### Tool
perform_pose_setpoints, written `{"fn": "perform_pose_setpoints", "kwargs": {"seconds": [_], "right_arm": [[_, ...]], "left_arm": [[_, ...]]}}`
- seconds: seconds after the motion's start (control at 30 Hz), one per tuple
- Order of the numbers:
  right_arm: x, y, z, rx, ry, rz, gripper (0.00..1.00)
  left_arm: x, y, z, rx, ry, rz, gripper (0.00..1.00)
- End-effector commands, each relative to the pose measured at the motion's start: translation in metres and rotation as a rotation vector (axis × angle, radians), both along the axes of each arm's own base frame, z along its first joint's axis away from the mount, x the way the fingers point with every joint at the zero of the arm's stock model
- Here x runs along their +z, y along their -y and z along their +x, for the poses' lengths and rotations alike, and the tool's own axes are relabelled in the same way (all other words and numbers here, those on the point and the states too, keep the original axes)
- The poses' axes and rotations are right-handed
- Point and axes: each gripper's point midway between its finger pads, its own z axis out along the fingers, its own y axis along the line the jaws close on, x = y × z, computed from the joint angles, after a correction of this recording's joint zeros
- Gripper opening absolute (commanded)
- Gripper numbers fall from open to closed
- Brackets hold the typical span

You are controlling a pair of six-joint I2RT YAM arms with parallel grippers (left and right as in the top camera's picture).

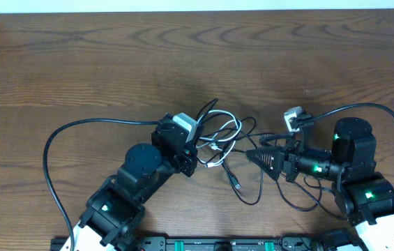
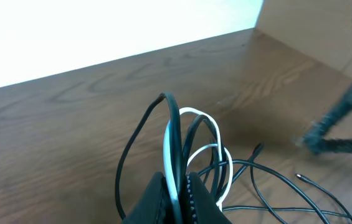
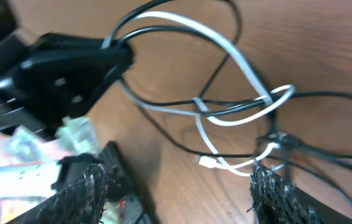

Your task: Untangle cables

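The left gripper point(image 2: 179, 202) was pinched shut on the cables point(image 2: 185, 134), clamping one white cord point(image 2: 168, 155) together with black ones. These rose in tall loops straight out of its fingertips and then spilled beyond them onto the wooden table point(image 2: 101, 87). The right gripper point(image 3: 176, 193) stood spread with nothing between its fingers; the knot lay just ahead of its tips, white crossing thin black strands, and farther ahead the bundle ran into the left gripper's clamped tips.
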Motion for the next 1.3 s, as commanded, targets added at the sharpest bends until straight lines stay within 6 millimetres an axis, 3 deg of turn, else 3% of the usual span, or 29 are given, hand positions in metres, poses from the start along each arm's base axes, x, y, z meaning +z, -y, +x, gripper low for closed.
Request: {"fn": "perform_pose_setpoints", "kwargs": {"seconds": [0.0, 0.17, 0.3, 0.43, 0.83, 1.13, 1.27], "right_arm": [[0.016, -0.011, -0.016, 0.108, 0.024, 0.054, 0.72], [0.014, -0.020, -0.025, 0.160, 0.047, 0.038, 0.72], [-0.001, -0.025, -0.023, 0.143, 0.020, -0.017, 0.72], [-0.020, -0.026, -0.012, 0.091, -0.005, -0.099, 0.69], [-0.071, -0.014, 0.024, -0.063, -0.117, -0.260, 0.57], [-0.067, -0.021, 0.041, -0.075, -0.069, -0.234, 0.55], [-0.070, -0.014, 0.049, -0.126, -0.052, -0.268, 0.56]], "left_arm": [[0.007, -0.005, 0.006, 0.047, 0.004, -0.024, 0.07], [0.013, -0.003, 0.006, 0.063, -0.022, -0.092, 0.08], [0.022, 0.004, 0.003, 0.031, -0.036, -0.165, 0.07], [0.031, 0.015, -0.004, -0.037, -0.032, -0.210, 0.07], [0.031, 0.020, -0.009, -0.067, -0.065, -0.241, 0.07], [0.032, 0.033, -0.024, -0.181, -0.092, -0.254, 0.07], [0.032, 0.035, -0.027, -0.201, -0.097, -0.257, 0.07]]}}
